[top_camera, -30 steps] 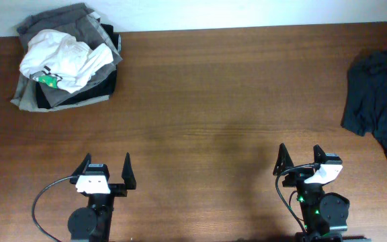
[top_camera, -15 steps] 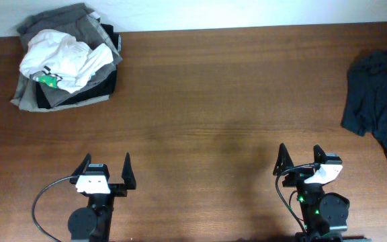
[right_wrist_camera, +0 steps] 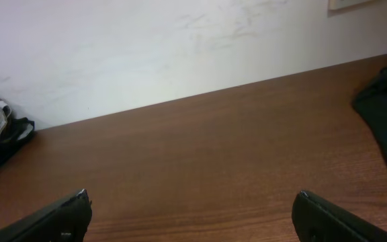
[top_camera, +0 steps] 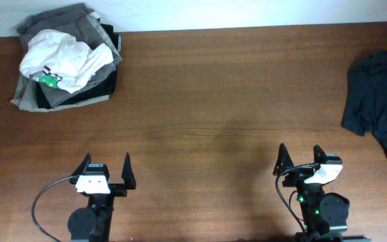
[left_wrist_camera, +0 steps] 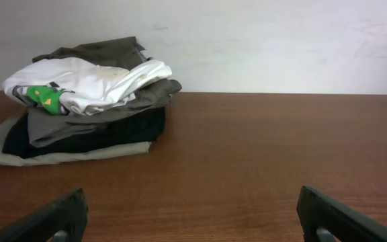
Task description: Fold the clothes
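Left gripper [top_camera: 106,161]: jaws spread wide; you see only wood between them.
Right gripper [top_camera: 299,152]: jaws spread wide, likewise over wood.
Count: two grippers, one T-shirt, one garment pile.
T-shirt [top_camera: 376,94]: crumpled at the table's [top_camera: 213,101] far right edge, well apart from both grippers.
Garment pile [top_camera: 66,94]: far left corner, white garment [top_camera: 59,57] on top.

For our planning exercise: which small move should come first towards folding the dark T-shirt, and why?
Probably swing the right gripper toward the dark T-shirt: it lies crumpled at the right edge of the table, nearest that arm, and the gripper is open and empty.
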Controlling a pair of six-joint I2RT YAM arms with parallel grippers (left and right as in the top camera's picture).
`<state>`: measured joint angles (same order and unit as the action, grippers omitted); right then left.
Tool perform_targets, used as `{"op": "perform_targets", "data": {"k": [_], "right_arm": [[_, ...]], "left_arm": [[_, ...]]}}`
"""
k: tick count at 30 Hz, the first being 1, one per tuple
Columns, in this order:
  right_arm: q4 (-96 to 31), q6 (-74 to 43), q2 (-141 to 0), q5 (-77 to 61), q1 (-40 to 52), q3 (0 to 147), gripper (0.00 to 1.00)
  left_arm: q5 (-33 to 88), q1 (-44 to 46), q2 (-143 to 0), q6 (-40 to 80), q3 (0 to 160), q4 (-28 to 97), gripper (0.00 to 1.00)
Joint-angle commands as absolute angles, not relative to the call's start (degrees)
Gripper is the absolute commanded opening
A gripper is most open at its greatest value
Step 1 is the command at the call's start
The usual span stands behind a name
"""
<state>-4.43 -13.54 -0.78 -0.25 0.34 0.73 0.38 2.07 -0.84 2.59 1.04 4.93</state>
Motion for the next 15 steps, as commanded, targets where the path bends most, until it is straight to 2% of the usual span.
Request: {"op": "perform_targets", "data": {"k": [1, 5, 9, 15], "right_arm": [[-4.6, -14.0, -0.4, 0.3, -0.1, 0.3, 0.99], [-4.1, -14.1, -0.4, -5.3, 0.0, 0.3, 0.99], [-2.7, -26.3, -0.5, -26.2, 0.0, 0.3, 0.99], [2.0, -29.1, -0.5, -31.7, 0.0, 0.3, 0.99]], "left_arm": [[-0.3, 1.7, -0.4, 1.5, 0.5, 4.8, 0.99], [-0.2, 1.7, -0.4, 1.5, 0.5, 4.8, 0.99], [-0.3, 1.7, -0.4, 1.5, 0.5, 4.8, 0.99], [-0.3, 1.7, -0.4, 1.5, 0.5, 4.8, 0.99]]}}
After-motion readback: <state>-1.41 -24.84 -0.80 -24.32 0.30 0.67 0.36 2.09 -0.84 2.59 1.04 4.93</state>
